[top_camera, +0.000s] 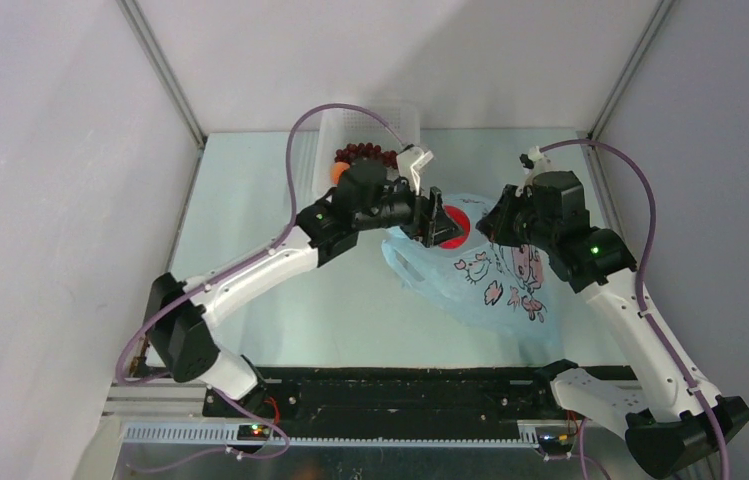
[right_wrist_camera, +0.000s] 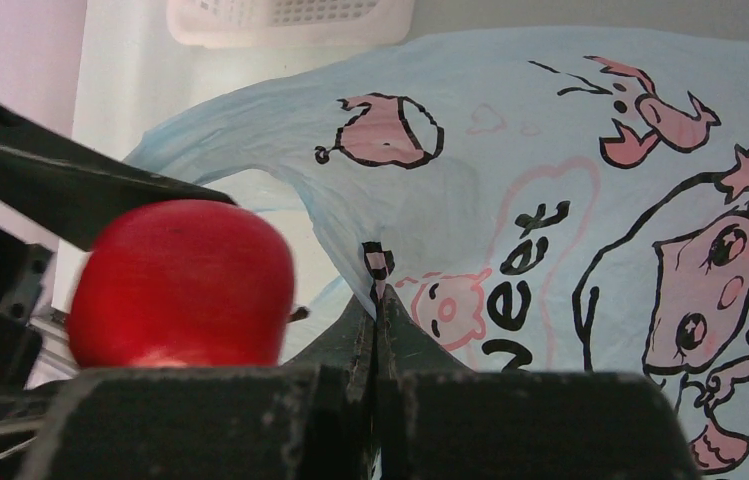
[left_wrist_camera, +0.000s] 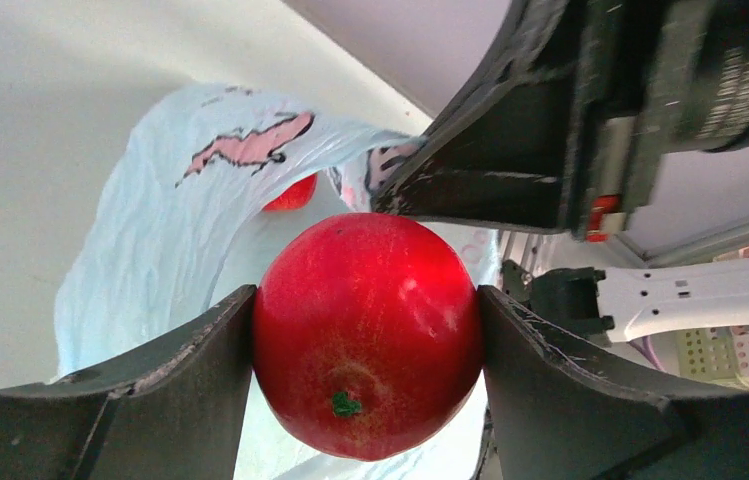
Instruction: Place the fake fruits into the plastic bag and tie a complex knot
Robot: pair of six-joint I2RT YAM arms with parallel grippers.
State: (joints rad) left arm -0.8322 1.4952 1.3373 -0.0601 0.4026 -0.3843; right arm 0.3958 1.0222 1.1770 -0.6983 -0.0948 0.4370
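Left gripper [top_camera: 437, 222] is clamped on a glossy red fruit [top_camera: 457, 222] at the mouth of the plastic bag [top_camera: 495, 285] in the top view. The right gripper [top_camera: 493, 226] is pinched on the bag's rim just beside it. Beyond the bag, to its far left, the white basket [top_camera: 328, 135] holds the grapes [top_camera: 365, 153] and the orange-peach fruit [top_camera: 338, 172].

From the left wrist, both fingers press the fruit's sides, and a second red fruit [left_wrist_camera: 290, 192] lies inside the bag.

From the right wrist, the jaws are together on a fold of the bag's plastic, with the held fruit to its left.
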